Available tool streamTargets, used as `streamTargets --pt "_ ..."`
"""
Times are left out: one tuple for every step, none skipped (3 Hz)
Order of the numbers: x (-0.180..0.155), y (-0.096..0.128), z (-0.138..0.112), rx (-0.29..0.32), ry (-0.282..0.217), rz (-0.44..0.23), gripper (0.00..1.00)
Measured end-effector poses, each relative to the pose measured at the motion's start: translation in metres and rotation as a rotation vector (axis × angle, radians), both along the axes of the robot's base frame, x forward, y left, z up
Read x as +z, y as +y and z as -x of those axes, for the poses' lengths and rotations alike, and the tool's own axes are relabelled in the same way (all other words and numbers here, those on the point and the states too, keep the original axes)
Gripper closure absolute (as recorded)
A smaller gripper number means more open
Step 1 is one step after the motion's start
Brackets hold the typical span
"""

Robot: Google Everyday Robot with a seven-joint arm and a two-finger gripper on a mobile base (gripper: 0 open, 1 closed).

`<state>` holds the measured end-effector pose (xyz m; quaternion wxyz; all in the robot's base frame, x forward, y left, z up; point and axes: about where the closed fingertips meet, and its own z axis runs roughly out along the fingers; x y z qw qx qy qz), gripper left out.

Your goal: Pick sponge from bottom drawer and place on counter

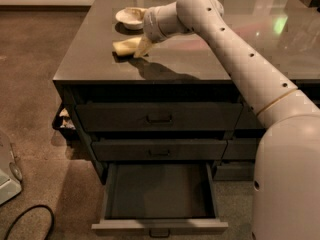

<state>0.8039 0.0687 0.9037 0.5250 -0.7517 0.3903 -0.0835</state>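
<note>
The pale yellow sponge [125, 45] lies low on the glossy grey counter [200, 59], near its left side, just in front of the white bowl [131, 17]. My gripper [142, 48] reaches in from the right and is down at the sponge's right edge, now open. The bottom drawer [159, 194] of the left column is pulled wide open below, and its dark inside holds nothing.
The two upper drawers [159, 117] are closed. My white arm [235, 59] crosses the counter from the right, and my body [287, 184] stands beside the open drawer. A black cable [30, 219] and a pale object [7, 176] lie on the brown floor at left.
</note>
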Motion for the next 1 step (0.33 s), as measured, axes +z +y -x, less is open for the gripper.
streamTargets --pt "0.0000 0.0000 0.0000 0.000 0.000 0.000 0.00"
